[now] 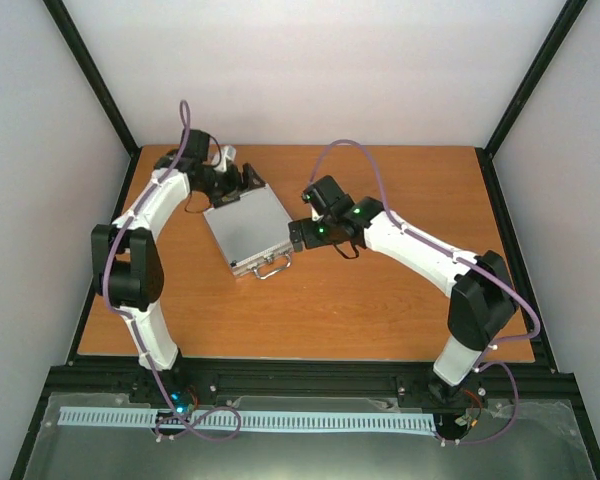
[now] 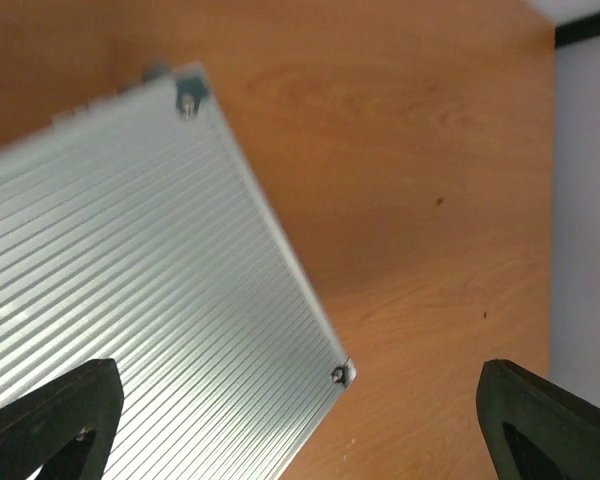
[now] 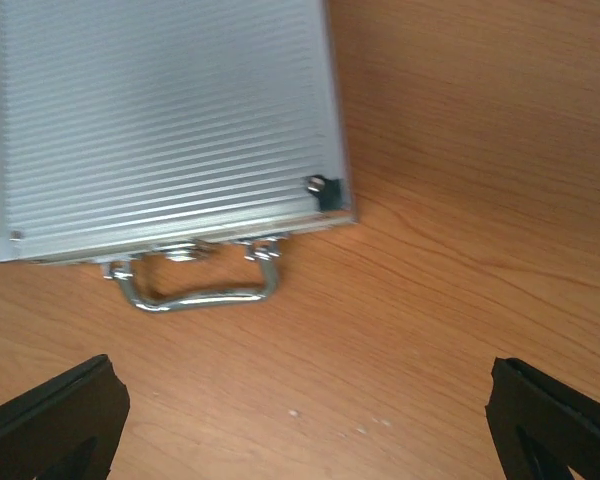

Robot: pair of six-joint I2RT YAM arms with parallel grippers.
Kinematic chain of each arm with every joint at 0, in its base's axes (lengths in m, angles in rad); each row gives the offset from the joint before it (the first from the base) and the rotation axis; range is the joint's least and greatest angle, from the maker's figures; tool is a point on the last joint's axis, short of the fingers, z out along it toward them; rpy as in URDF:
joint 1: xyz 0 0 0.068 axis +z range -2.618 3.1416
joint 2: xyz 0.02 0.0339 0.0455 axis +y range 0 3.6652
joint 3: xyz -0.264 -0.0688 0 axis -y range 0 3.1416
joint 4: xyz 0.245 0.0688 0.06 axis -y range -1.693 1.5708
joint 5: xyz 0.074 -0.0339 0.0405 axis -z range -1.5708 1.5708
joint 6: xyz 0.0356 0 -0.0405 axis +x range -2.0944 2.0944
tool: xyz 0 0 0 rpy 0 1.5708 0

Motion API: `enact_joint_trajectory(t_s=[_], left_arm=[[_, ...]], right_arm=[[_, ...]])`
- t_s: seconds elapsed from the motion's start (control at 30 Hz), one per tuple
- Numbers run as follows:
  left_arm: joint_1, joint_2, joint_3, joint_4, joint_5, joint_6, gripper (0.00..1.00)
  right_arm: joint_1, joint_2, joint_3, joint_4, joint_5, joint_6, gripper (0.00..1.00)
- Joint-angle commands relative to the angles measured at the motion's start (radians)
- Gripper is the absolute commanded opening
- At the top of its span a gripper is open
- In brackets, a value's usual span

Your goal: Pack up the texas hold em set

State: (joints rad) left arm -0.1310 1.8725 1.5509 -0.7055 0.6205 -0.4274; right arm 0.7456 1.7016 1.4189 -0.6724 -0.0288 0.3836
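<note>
The closed ribbed aluminium case (image 1: 246,230) lies flat on the table (image 1: 380,320), left of centre and skewed to its edges. Its metal handle (image 1: 272,267) points near-right (long axis unclear). The 2 tools, left gripper (image 2: 300,405) at the far corner and right gripper (image 3: 300,420) beside the handle, stand spread apart.

Robot lab cell, wht panel walls (image 1: 310,70), blk frame posts (image 1: 529,85), wood table (image 1: 380,320), slotted cable duct (image 1: 280,421).
</note>
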Motion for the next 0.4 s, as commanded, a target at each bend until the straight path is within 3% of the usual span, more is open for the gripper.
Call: enact_joint_trajectory(t_s=[0.0, 0.17, 0.37], left_arm=[[-0.001, -0.095, 0.19, -0.158, -0.173, 0.076, 1.0], [-0.001, -0.11, 0.332, -0.267, -0.281, 0.142, 1.0], [-0.001, -0.146, 0.342, -0.284, -0.316, 0.161, 1.0]], right_arm=[[-0.013, -0.013, 0.05, -0.161, 0.194, -0.012, 1.0], [-0.015, -0.025, 0.091, -0.205, 0.31, -0.052, 1.0], [-0.043, -0.04, 0.084, -0.186, 0.298, -0.048, 1.0]])
